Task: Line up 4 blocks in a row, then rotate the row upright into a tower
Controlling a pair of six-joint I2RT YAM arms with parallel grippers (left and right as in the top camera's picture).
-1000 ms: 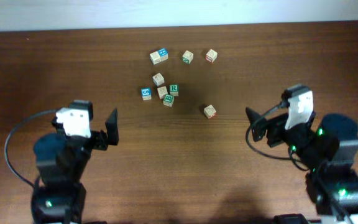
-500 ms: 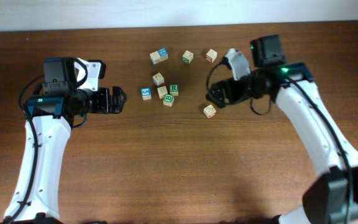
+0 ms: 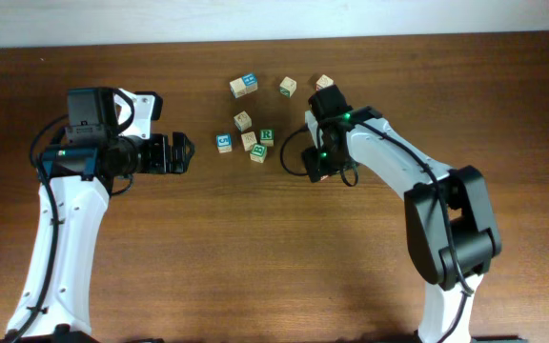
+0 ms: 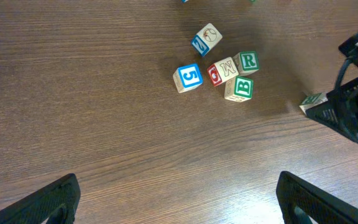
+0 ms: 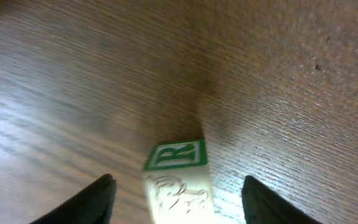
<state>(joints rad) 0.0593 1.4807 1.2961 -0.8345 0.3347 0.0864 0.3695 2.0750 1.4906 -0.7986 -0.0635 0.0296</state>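
Right gripper (image 3: pixel 316 164) hung low over a lone block (image 5: pixel 178 180), its jaws partly open and holding nothing. In the right wrist view its two dark fingers (image 5: pixel 98 200) stood one on each side of the cube, and bare table (image 3: pixel 255 248) showed in both gaps. The block lay straight below and between the fingers, roughly centred. One side face carried a green R and the top face a faint line drawing. Being a cube, it had no long axis to line up with. What probably mattered for the coming squeeze was that its flat sides faced the fingers squarely, and here it looked turned a little off square.

This arm was plainly the nearer one. The left gripper (image 3: pixel 183 152) stood wide open and empty, well apart from the block, with the cluster (image 3: pixel 249 139) of five cubes between them.

From overhead the block was almost wholly hidden under the gripper, so that view could not show whether it was bracketed or merely beside the fingers. Only the right wrist camera settled that. The left wrist camera added a side look: a green-edged corner of the block poked out beside the dark gripper body, resting on the table. It also made the cluster's letters readable, which the right wrist camera missed entirely.
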